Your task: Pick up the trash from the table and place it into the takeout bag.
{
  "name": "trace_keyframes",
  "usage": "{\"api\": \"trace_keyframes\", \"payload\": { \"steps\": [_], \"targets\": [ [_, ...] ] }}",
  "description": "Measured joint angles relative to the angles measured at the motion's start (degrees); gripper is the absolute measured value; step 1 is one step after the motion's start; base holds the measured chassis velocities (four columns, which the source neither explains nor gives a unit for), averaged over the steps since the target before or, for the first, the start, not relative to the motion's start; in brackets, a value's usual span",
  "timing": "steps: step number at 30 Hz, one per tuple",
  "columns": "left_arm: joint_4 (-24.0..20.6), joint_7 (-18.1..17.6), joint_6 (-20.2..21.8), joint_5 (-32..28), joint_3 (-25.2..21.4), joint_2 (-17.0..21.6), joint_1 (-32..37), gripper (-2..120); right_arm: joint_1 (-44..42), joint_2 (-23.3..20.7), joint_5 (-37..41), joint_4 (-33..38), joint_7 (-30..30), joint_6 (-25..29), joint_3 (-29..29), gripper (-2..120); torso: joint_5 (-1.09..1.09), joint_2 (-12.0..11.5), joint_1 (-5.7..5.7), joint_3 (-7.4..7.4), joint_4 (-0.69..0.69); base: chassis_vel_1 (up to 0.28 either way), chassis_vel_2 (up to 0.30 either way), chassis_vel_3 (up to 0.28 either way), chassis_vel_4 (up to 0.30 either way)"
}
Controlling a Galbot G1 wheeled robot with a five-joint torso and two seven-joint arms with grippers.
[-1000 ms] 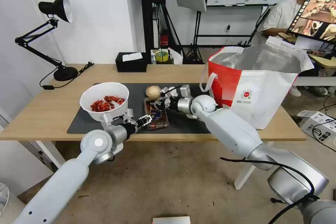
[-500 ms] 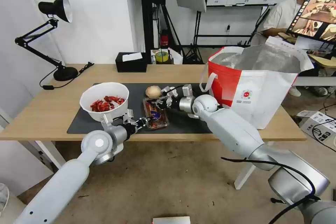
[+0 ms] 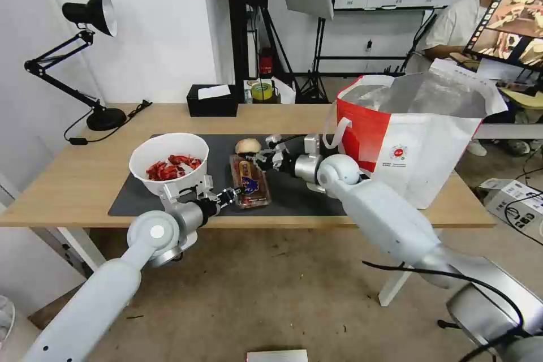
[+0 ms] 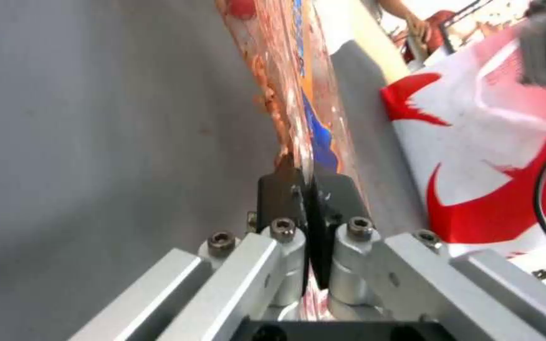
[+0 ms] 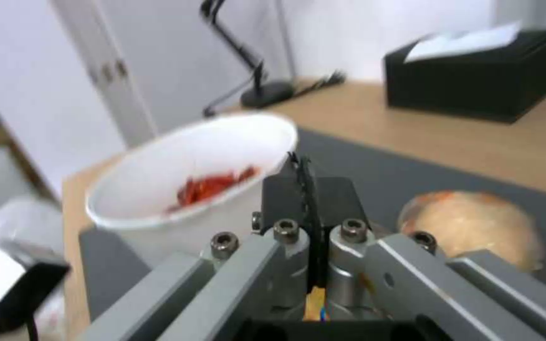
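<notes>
The clear plastic tray [image 3: 247, 180] with red and beige scraps lies lengthwise over the dark grey mat [image 3: 141, 195] on the table [image 3: 79, 175]. My left gripper [image 3: 227, 197] is shut on its near corner, the pads pinching the plastic edge [image 4: 295, 156]. My right gripper [image 3: 262, 159] is shut and empty above the tray's far end. A round beige lump [image 3: 248, 145] sits just behind the tray, also beside the right gripper [image 5: 308, 189]. The white bowl of red shells [image 3: 168, 163] stands left of the tray. The red-and-white takeout bag [image 3: 418, 136] stands open to the right.
A black tissue box [image 3: 212, 100] and a roll of tape [image 3: 261, 91] sit at the table's back edge. A black desk lamp [image 3: 90, 17] stands at the back left. The bag's white handle [image 3: 334, 130] hangs close to my right wrist.
My right gripper has risen, and the tray now lies longer and straighter between the two grippers. My left gripper has shifted slightly left.
</notes>
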Motion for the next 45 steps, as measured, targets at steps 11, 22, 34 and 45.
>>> {"api": "trace_keyframes", "payload": {
  "steps": [11,22,34,45],
  "targets": [
    [-5.52,1.22,-1.61,-0.71,-3.43,1.04,2.11,0,-19.80,-11.11,-1.84,25.22,14.89,3.31,11.43,36,0.01,0.01,-0.02,-0.01,0.00,0.000,0.000,0.000,0.000],
    [-6.20,2.08,-1.29,-3.03,-2.92,4.51,-2.99,0,-42.35,-19.89,-9.62,37.66,13.61,8.61,26.62,78,0.00,0.01,-0.02,-0.01,-0.01,0.000,0.000,0.000,0.000],
    [-4.85,3.61,-1.40,-5.89,6.03,5.49,-19.79,0,-65.72,-12.79,-21.55,43.01,14.19,19.90,38.14,100,0.02,0.01,0.00,-0.01,0.00,0.000,0.000,0.000,0.000],
    [0.98,4.93,-3.18,-5.85,16.92,-1.34,-35.66,0,-76.59,-6.37,-30.65,41.84,19.56,28.39,42.00,100,0.00,0.00,-0.01,0.00,0.00,0.000,0.000,0.000,0.000]
  ]
}}
